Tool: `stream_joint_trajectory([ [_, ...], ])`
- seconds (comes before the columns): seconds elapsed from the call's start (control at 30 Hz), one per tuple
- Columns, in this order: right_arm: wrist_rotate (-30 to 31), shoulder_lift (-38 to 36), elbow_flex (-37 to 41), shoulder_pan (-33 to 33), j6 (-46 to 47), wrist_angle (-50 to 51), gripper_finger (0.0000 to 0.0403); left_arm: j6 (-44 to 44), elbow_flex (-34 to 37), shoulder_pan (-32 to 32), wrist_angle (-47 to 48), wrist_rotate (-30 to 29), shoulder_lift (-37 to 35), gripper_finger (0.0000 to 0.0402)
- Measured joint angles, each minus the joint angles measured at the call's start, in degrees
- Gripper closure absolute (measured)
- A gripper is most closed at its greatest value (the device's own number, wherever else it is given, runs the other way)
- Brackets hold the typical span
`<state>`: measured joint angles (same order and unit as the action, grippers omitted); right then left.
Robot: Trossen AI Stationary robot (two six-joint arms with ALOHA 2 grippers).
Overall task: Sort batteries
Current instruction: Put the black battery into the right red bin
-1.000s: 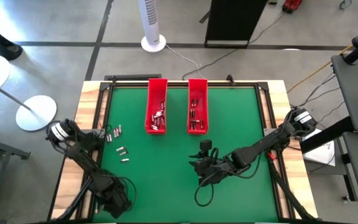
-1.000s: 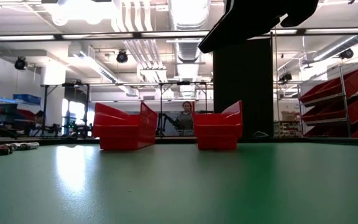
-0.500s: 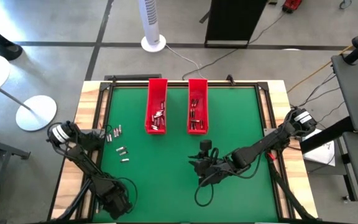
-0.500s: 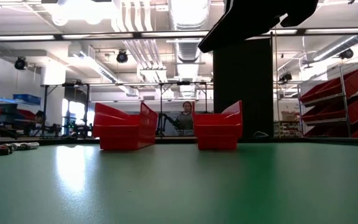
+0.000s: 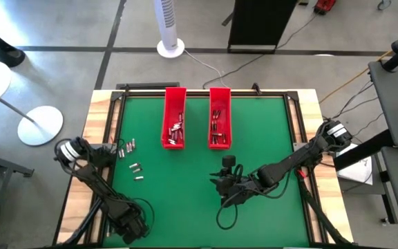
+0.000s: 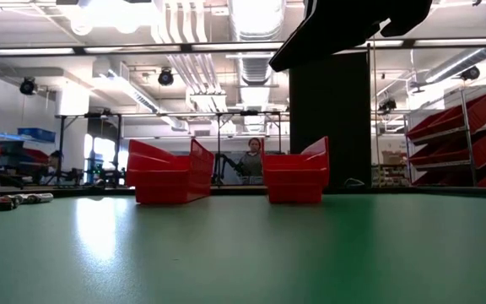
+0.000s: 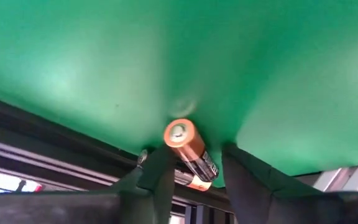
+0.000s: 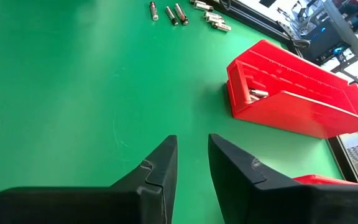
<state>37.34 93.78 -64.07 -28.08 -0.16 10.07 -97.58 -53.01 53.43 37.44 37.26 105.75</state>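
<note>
A copper-and-black battery [image 7: 188, 152] sits between the fingers of my left gripper [image 7: 194, 168], which hovers over the mat's near left corner [image 5: 133, 225]. Loose batteries [image 5: 131, 155] lie on the green mat at the left, also showing in the right wrist view [image 8: 179, 12]. Two long red trays [image 5: 175, 117] [image 5: 219, 117] stand at the far middle and hold more batteries [image 8: 257, 93]. My right gripper [image 5: 224, 181] hangs over the mat's middle with a narrow gap between its fingers [image 8: 191, 149] and nothing in it. My left gripper pinches the battery's black body [image 7: 199, 167] between its two fingers. The battery lies along the fingers, and its copper end [image 7: 179, 134] points up toward the wrist camera. It looks clear of the mat.
The table's dark frame and wooden border [image 5: 102, 104] run around the mat. Bare green mat [image 5: 185, 200] lies between the two arms. A person [image 6: 251, 160] sits far behind the table in the room.
My left arm has shifted slightly toward the table's near edge, with the battery still between its fingers.
</note>
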Motion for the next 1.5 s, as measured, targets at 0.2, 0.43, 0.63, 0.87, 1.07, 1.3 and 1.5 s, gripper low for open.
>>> stream_joint_trajectory([
  [0.2,0.0,0.0,0.0,0.0,0.0,0.0,0.031,3.5,-1.1,-0.6,0.1,0.1,1.3,0.0363],
  [0.43,0.0,0.0,-0.2,0.0,0.1,0.0,0.0318,10.4,-3.1,-0.9,3.5,-2.8,0.8,0.0377],
  [0.63,0.1,0.0,-0.3,-0.6,1.4,0.4,0.0333,16.9,-6.7,-3.7,12.1,-13.2,-0.7,0.0375],
  [0.87,0.1,0.0,-0.3,-2.8,10.1,6.4,0.0339,29.4,-10.7,-10.4,15.2,-28.2,-3.1,0.0373],
  [1.07,0.1,0.0,-0.3,-6.5,23.1,15.1,0.0331,48.4,-15.1,-20.9,15.5,-37.1,-3.4,0.0372],
  [1.3,0.1,0.0,-0.3,-12.6,42.8,25.4,0.0318,74.0,-25.2,-36.0,15.0,-48.6,-3.5,0.0371],
  [1.5,0.2,0.0,-0.1,-18.5,58.7,28.8,0.0312,91.5,-33.3,-49.9,7.1,-52.3,-3.6,0.0371],
])
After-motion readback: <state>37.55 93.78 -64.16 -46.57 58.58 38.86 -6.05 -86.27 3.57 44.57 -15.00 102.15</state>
